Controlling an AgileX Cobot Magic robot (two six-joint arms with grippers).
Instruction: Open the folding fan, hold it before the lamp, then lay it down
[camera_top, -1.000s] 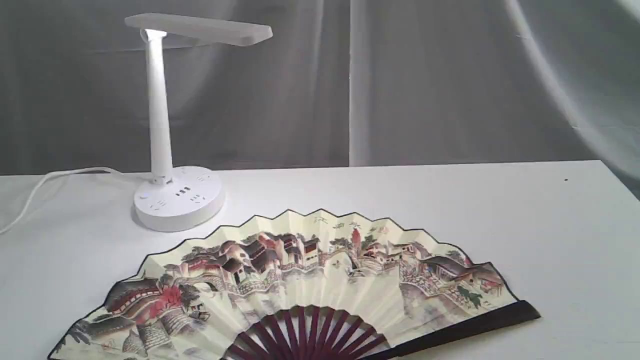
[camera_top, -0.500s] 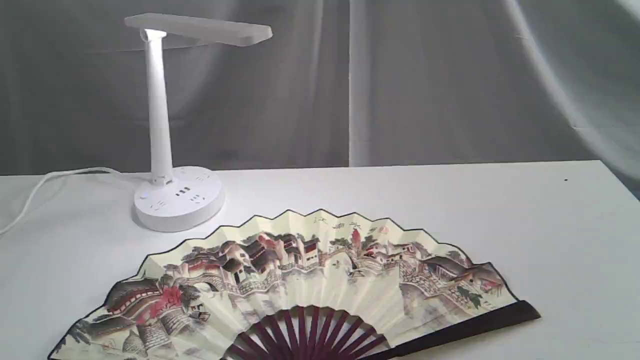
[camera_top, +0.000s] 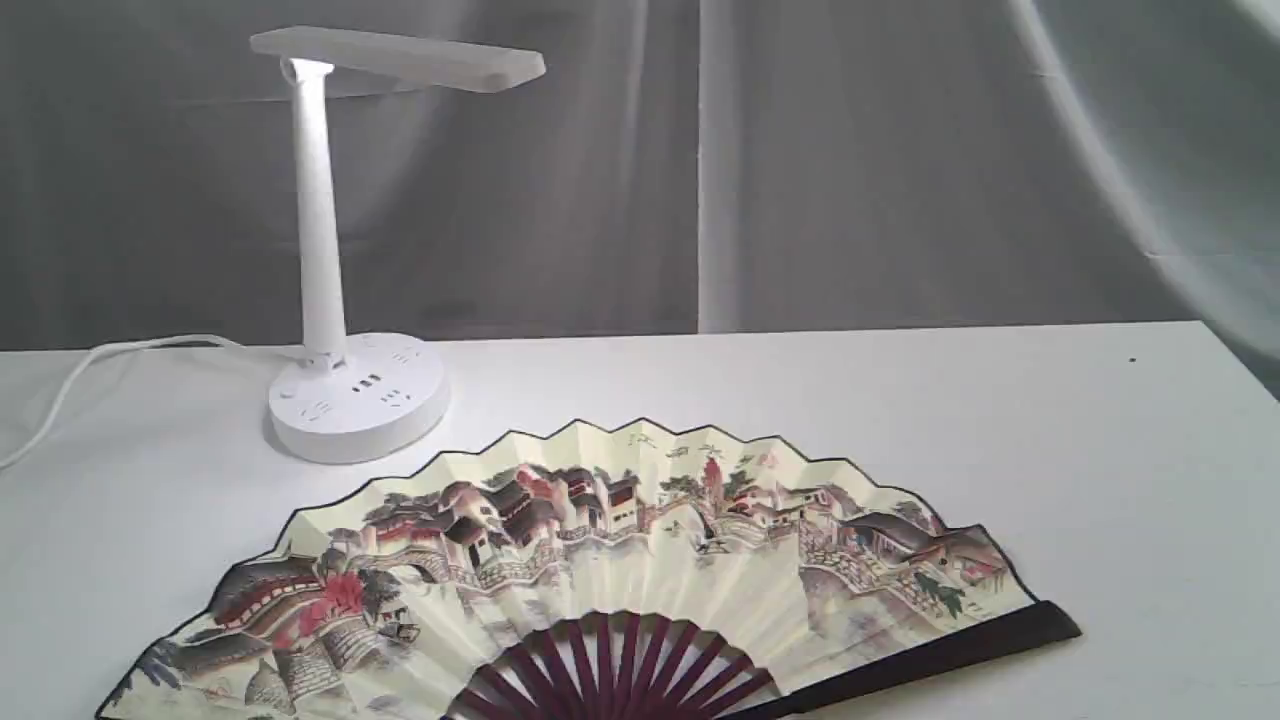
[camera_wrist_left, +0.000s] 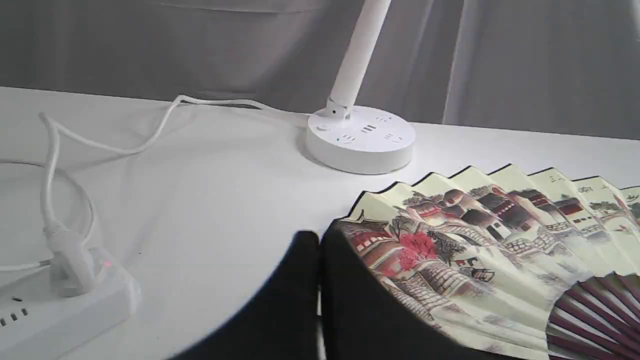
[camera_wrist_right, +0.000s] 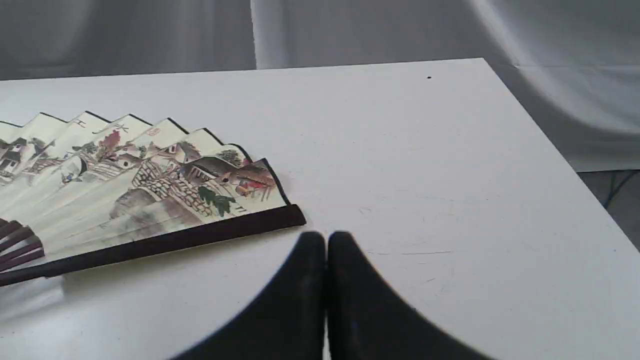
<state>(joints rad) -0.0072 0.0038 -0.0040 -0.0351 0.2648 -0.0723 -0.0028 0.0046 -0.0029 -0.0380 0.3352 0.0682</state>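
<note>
Table (camera_top: 1000, 420) white, folding fan (camera_top: 620, 540) fully open and flat on it, white desk lamp (camera_top: 320, 250) upright behind fan's left half, power strip (camera_wrist_left: 60, 300) with plug in, left claw (camera_wrist_left: 319, 250) clenched, empty, by fan's left end, right claw (camera_wrist_right: 326, 245) clenched, empty, near fan's right end

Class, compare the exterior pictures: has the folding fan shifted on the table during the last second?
No. The folding fan lies where it was, its black-edged rim at the same gap from the round base of the lamp.
</note>
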